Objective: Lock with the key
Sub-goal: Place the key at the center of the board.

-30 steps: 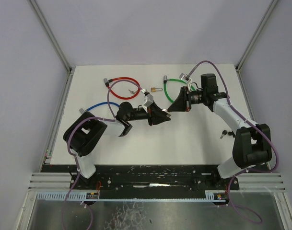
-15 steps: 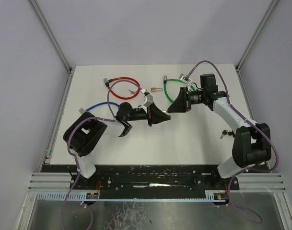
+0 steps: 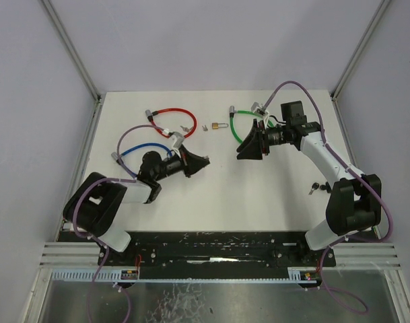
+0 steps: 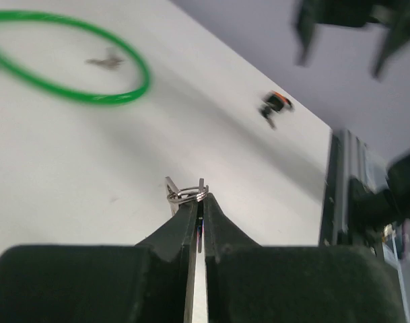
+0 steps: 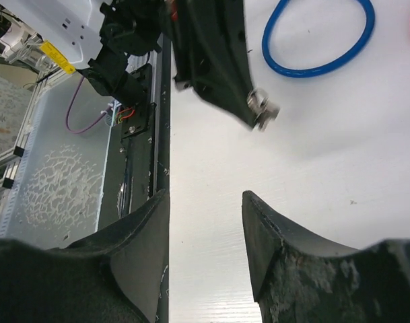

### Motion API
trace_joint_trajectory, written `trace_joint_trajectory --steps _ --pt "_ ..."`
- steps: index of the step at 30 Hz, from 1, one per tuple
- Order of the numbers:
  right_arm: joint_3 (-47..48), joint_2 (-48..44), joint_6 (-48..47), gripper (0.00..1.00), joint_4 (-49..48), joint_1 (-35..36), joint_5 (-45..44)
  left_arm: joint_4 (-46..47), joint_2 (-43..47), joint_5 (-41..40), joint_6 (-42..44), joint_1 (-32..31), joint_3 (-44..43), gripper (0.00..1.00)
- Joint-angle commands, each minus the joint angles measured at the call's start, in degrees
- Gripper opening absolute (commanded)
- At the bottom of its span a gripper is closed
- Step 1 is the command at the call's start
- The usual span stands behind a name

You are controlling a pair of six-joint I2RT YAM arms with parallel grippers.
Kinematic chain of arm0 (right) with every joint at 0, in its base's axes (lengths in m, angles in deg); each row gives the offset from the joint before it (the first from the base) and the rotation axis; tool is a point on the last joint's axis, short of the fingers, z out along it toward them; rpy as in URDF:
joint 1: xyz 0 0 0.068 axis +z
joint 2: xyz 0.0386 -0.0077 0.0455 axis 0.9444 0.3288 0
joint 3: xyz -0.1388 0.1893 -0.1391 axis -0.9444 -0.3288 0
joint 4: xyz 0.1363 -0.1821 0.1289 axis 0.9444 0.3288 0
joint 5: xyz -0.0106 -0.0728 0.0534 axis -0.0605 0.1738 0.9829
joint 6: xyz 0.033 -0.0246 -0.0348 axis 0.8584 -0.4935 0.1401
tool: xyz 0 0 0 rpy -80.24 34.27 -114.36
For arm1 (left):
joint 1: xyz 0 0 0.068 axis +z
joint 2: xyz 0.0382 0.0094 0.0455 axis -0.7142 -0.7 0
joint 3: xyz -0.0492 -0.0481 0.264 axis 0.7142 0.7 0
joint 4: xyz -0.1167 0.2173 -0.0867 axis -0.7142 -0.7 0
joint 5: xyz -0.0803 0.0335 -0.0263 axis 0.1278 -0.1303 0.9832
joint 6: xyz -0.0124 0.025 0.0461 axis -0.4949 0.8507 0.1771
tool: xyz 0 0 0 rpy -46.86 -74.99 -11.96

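Left fingers pinched the key ring; your right fingers stood spread, empty. You were carrying the key ring left, away from the right hand.

Your overhead view is bright and evenly lit from above. The white tabletop shows only soft, short shadows beneath the arms, with no glare and everything sharp. Your left wrist view is smeared by motion blur. The green cable loop and the small black-and-orange object are streaked, while the silver key ring is fairly crisp. In your right wrist view, the dark fingers of the right gripper are underexposed and soft at the bottom. The blue cable loop beyond them is in focus.
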Motion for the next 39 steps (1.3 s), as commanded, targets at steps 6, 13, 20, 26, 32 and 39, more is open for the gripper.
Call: trace_joint_trajectory --steps 6,13,20,26,32,39 --pt "1.2 0.1 -0.9 0.53 -0.4 0.2 -0.9 -37.8 8.5 -19.1 -14.5 17.8 -0.8 0.00" --pt "1.2 0.3 -0.7 0.53 -0.8 0.2 -1.0 -52.6 11.2 -40.6 -15.8 20.1 -2.9 0.00" --pt "1.0 0.6 -0.2 0.53 -1.0 0.2 -0.8 -69.4 4.2 -51.8 -18.8 20.1 -13.1 0.00" --pt "1.0 0.6 -0.2 0.53 -1.0 0.2 -1.0 -75.0 -1.5 -53.8 -19.1 20.1 -18.7 0.00" --pt "0.9 0.7 -0.2 0.53 -1.0 0.2 -1.1 -77.9 -3.9 -54.6 -19.3 20.5 -21.5 0.04" --pt "0.6 0.5 -0.4 0.53 -1.2 0.2 -1.1 -74.8 0.8 -52.4 -17.2 20.7 -18.4 0.31"
